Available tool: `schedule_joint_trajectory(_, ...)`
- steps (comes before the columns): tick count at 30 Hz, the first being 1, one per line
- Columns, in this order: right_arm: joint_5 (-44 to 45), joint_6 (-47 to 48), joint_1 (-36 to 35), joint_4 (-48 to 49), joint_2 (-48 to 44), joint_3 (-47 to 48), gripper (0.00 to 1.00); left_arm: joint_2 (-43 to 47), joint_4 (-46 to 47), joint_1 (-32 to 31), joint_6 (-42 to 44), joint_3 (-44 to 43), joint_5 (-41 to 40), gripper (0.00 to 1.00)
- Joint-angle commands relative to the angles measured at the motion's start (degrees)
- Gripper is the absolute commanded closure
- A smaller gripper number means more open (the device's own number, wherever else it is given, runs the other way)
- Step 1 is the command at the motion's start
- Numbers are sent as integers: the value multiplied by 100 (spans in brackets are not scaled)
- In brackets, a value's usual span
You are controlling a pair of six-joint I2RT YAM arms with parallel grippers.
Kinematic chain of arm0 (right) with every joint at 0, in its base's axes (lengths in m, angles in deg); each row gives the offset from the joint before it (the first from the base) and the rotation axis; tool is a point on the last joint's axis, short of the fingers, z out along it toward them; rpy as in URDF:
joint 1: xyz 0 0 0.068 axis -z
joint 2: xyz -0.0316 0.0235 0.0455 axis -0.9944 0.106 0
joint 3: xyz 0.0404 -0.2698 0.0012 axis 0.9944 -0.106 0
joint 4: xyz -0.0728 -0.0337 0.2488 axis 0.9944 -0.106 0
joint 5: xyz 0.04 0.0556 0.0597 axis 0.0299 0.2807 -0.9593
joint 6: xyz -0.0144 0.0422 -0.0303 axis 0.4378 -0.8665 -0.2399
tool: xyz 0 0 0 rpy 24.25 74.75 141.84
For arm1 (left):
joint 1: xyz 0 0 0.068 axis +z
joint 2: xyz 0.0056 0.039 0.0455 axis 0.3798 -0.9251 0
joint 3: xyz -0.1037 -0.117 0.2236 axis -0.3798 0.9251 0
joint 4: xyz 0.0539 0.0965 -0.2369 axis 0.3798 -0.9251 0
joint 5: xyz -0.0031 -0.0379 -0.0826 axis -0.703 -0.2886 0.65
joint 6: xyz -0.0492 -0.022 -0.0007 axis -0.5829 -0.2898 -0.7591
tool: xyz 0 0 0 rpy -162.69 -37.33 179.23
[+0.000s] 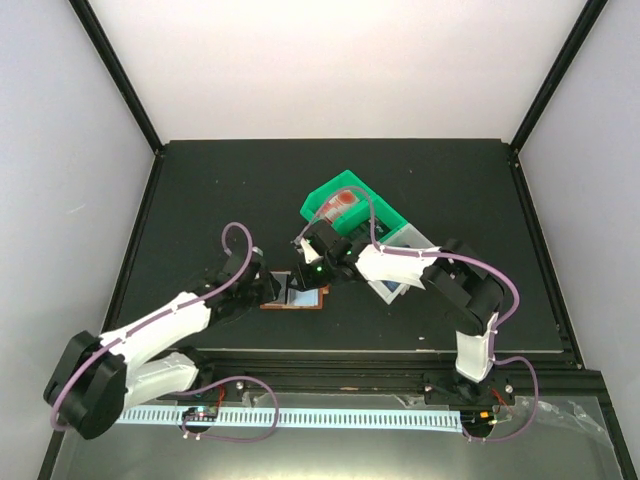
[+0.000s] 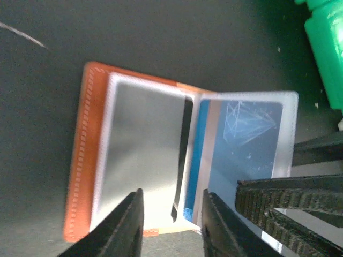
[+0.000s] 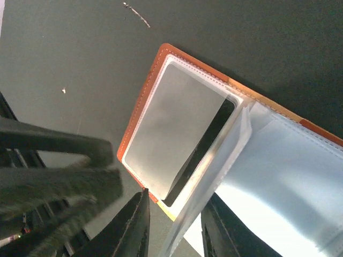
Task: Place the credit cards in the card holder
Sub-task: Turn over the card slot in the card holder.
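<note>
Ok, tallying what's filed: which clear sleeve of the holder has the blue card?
The right-hand sleeve in the left wrist view, blue card visible inside; the left sleeve shows only a dark card.

Reads as robotics lab cell: blk table (image 1: 200, 200), white enclosure walls (image 1: 330, 70), blk frame strut (image 1: 117, 72), L arm (image 1: 150, 335) + R arm (image 1: 470, 300) bolted to rail (image 1: 330, 372).

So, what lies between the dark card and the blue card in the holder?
Between dark card and blue card: only the clear sleeves' seam, in the left wrist view.

Open card holder (image 2: 80, 160), blue card (image 2: 246, 144) sleeved
</note>
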Motion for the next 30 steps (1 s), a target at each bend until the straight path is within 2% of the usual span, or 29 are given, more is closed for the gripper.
schedule_joint_trajectory(1, -178, 43, 1, 130, -2, 162, 70, 547, -787, 109, 58, -414, -913, 65)
schedule_joint_trajectory(7, -790, 171, -57, 299, 132, 334, 69, 1375, -1339, 193, -17, -649, -1739, 51)
schedule_joint_trajectory(13, -851, 220, -208, 230, 402, 638, 62, 1855, -1468, 267, 73, -772, -1838, 39)
schedule_joint_trajectory(17, -716, 230, -211, 92, 711, 913, 61, 1913, -1328, 294, 118, -737, -1594, 33)
schedule_joint_trajectory(22, -558, 351, -185, -193, 857, 1264, 60, 1944, -1260, 328, 160, -753, -1287, 31)
schedule_joint_trajectory(27, 243, 936, 104, -648, 40, 1244, 58, 1998, -918, 340, 379, -685, -790, 22)
schedule_joint_trajectory(30, 638, 1456, 409, -1057, -531, 1189, 53, 2068, -584, 335, 508, -611, -447, 16)
